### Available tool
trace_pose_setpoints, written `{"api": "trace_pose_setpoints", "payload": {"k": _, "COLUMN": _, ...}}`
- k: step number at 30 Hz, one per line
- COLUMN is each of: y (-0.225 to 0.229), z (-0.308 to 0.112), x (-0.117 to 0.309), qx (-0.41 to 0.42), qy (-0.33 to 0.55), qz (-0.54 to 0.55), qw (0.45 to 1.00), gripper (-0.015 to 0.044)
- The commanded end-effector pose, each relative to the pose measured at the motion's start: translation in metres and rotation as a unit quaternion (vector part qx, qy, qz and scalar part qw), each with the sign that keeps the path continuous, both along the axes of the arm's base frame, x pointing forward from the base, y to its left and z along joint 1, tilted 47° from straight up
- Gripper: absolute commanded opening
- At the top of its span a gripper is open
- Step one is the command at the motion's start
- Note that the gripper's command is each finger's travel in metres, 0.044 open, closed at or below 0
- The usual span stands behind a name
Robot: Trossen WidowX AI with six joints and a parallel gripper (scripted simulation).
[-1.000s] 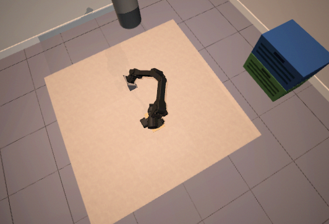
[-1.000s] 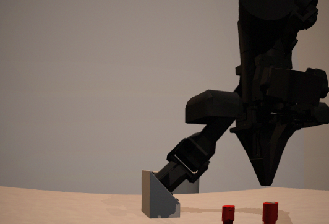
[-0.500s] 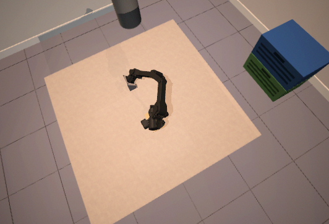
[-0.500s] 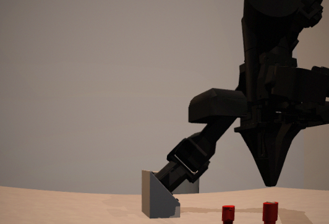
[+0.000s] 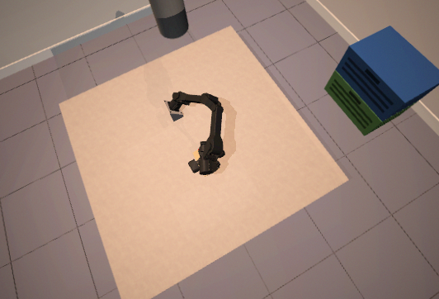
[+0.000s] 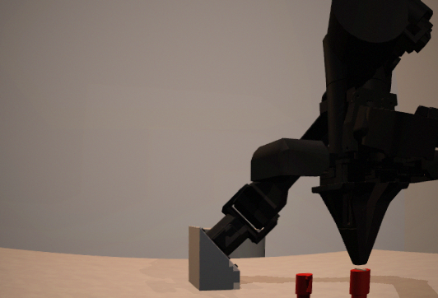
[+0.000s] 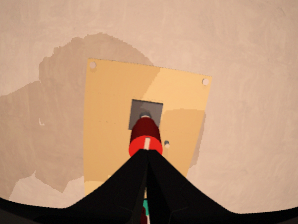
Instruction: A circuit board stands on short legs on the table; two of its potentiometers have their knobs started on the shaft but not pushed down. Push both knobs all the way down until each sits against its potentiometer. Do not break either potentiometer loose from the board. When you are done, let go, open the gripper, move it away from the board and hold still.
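Note:
The tan circuit board [image 7: 143, 123] lies on the table under my gripper. A red knob [image 7: 145, 137] sits over a grey potentiometer [image 7: 147, 115] just ahead of my fingertips. In the side view the right knob [image 6: 360, 282] stands taller than the left knob [image 6: 304, 285]. My gripper [image 6: 361, 262] is shut and empty, its tip straight above the right knob, touching it or a hair above. In the overhead view the arm hides most of the board [image 5: 195, 155].
The arm's grey wedge-shaped mount [image 6: 210, 261] stands to the left of the board. A grey cylinder [image 5: 165, 3] stands beyond the far edge of the tan table top. A blue and green box [image 5: 384, 78] sits on the floor at the right.

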State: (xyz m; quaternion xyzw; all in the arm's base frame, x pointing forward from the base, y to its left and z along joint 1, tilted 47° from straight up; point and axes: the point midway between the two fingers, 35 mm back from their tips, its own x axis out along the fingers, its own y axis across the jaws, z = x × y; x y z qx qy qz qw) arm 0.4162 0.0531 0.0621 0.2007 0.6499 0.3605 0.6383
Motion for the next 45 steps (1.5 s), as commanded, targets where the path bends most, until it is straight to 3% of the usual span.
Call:
{"api": "trace_pose_setpoints", "payload": {"k": 1, "y": 0.0008, "z": 0.0001, "x": 0.0004, "qx": 0.002, "qy": 0.000, "qz": -0.003, "qw": 1.000, "gripper": 0.0000}}
{"api": "trace_pose_setpoints", "payload": {"k": 45, "y": 0.0062, "z": -0.0049, "x": -0.0004, "qx": 0.002, "qy": 0.000, "qz": -0.003, "qw": 1.000, "gripper": 0.0000}}
